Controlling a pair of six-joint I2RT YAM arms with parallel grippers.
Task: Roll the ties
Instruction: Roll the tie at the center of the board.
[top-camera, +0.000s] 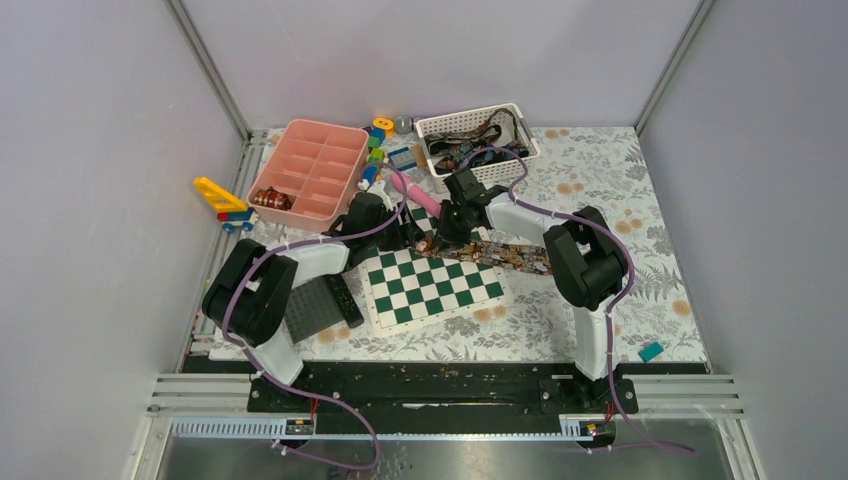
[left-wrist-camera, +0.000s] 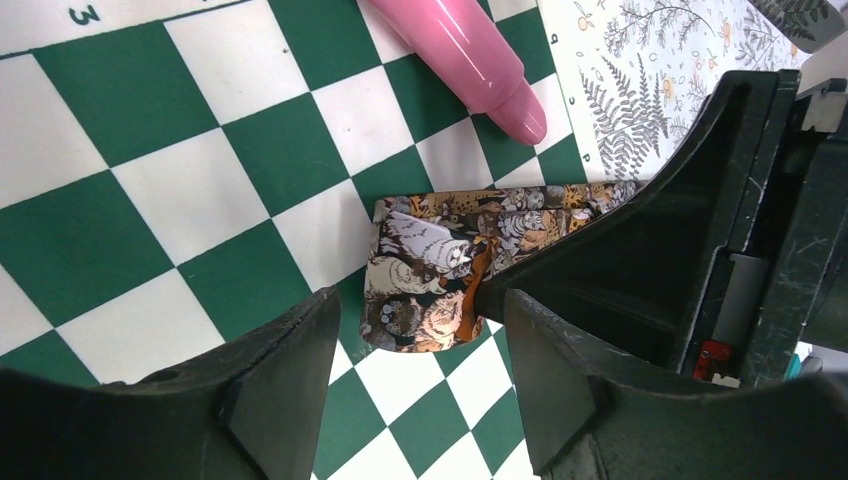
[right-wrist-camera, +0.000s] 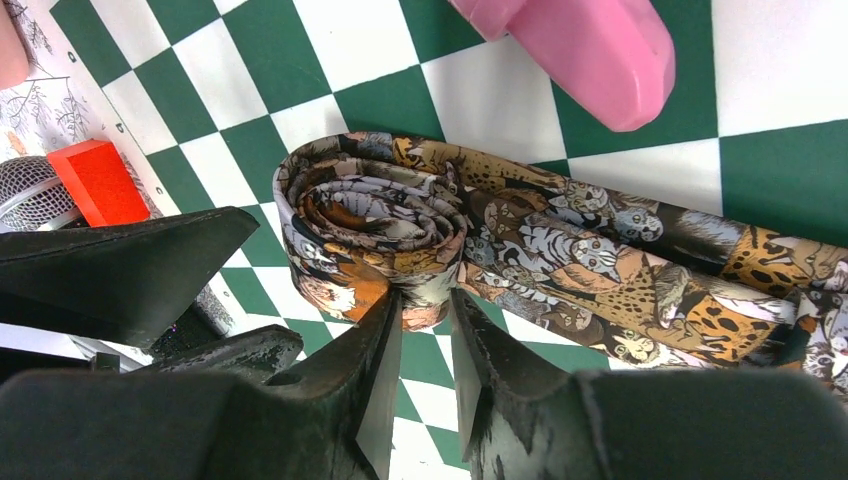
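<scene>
A cat-patterned brown tie (top-camera: 500, 255) lies across the far edge of the chessboard (top-camera: 430, 290), its left end rolled into a coil (right-wrist-camera: 375, 215). My right gripper (right-wrist-camera: 425, 303) is shut on the coil's near edge, jaws close together. My left gripper (left-wrist-camera: 415, 310) is open, and the coil (left-wrist-camera: 425, 270) lies just ahead of its jaws, untouched. The right gripper's finger (left-wrist-camera: 610, 250) shows against the coil in the left wrist view. More ties fill the white basket (top-camera: 478, 118). A small rolled tie (top-camera: 270, 199) sits in the pink tray (top-camera: 310, 165).
A pink cylinder (top-camera: 415, 192) lies just behind the coil; it also shows in the left wrist view (left-wrist-camera: 470, 55) and the right wrist view (right-wrist-camera: 590, 45). A grey baseplate (top-camera: 312, 308) and black remote (top-camera: 343, 300) lie left of the board. Toy blocks (top-camera: 225, 200) and a teal block (top-camera: 651, 351) lie at the edges.
</scene>
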